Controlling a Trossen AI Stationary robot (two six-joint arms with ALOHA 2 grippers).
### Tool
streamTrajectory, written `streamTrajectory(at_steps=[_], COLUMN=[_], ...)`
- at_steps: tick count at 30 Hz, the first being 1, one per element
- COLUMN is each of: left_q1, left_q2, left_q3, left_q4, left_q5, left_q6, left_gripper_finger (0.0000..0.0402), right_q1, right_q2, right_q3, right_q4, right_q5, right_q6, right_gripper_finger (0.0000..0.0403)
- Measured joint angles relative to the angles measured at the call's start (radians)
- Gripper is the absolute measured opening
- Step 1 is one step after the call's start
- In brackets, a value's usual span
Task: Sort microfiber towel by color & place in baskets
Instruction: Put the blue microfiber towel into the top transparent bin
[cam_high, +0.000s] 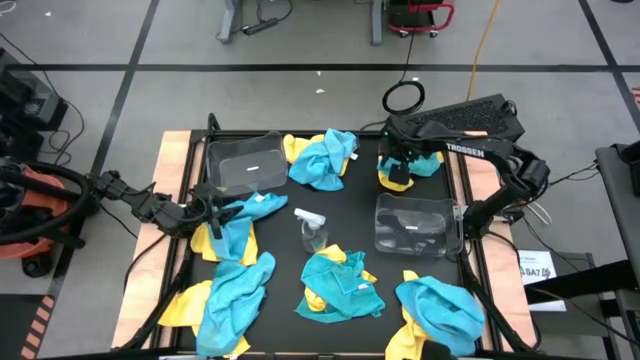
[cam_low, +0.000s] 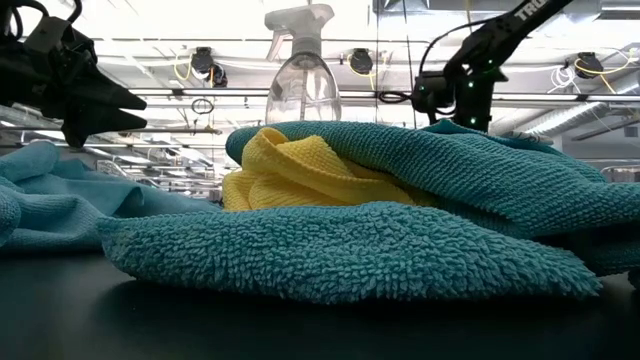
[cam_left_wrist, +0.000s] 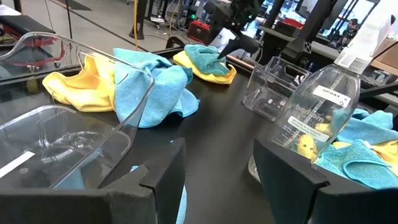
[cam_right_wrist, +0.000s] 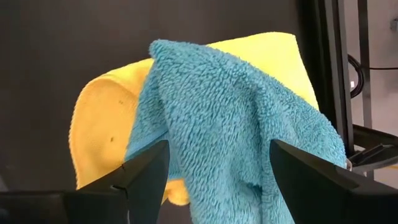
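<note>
Turquoise and yellow microfiber towels lie in heaps all over the black counter (cam_high: 340, 215) as we see it from the high view: one heap at upper centre (cam_high: 322, 158), one at lower centre (cam_high: 341, 283), one at lower left (cam_high: 228, 295), one at lower right (cam_high: 440, 312). Two clear baskets sit among them, one at upper left (cam_high: 245, 163) and one at right of centre (cam_high: 417, 224), with a small spray bottle (cam_high: 312, 229) between them. Our left gripper (cam_high: 208, 210) sits at the left, just below the upper-left basket, over a blue and yellow towel; our right gripper (cam_high: 405, 160) hangs at upper right above a small blue-on-yellow pair (cam_high: 410, 170). From the low view we see a turquoise towel (cam_low: 400, 240) folded around a yellow one (cam_low: 300, 175), the bottle (cam_low: 302, 75) standing behind. From the left wrist view, our jaws stand released, with the basket wall (cam_left_wrist: 81, 124) and the bottle (cam_left_wrist: 320, 115) beyond them. From the right wrist view, our jaws stand parted above a turquoise towel (cam_right_wrist: 230, 118) draped over a yellow one (cam_right_wrist: 102, 130).
</note>
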Motion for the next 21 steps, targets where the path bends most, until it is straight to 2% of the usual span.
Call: streamTrajectory(at_steps=[8,18,21], left_q1=[0.0,0.0,0.0], left_q2=[0.0,0.0,0.0], left_q3=[0.0,0.0,0.0], left_q4=[0.0,0.0,0.0], left_q5=[0.0,0.0,0.0], left_q6=[0.0,0.0,0.0], left_gripper_finger=[0.0196,0.0196,0.0196], right_q1=[-0.016,-0.016,-0.016], right_q2=[-0.002,-0.002,-0.002], right_q3=[-0.009,-0.109,-0.14], right_q4=[0.031,0.159,0.215], right_q5=[-0.015,-0.029,-0.031], right_q6=[0.008,0.008,0.008], right_gripper_finger=[0.027,0.0269,0.0256])
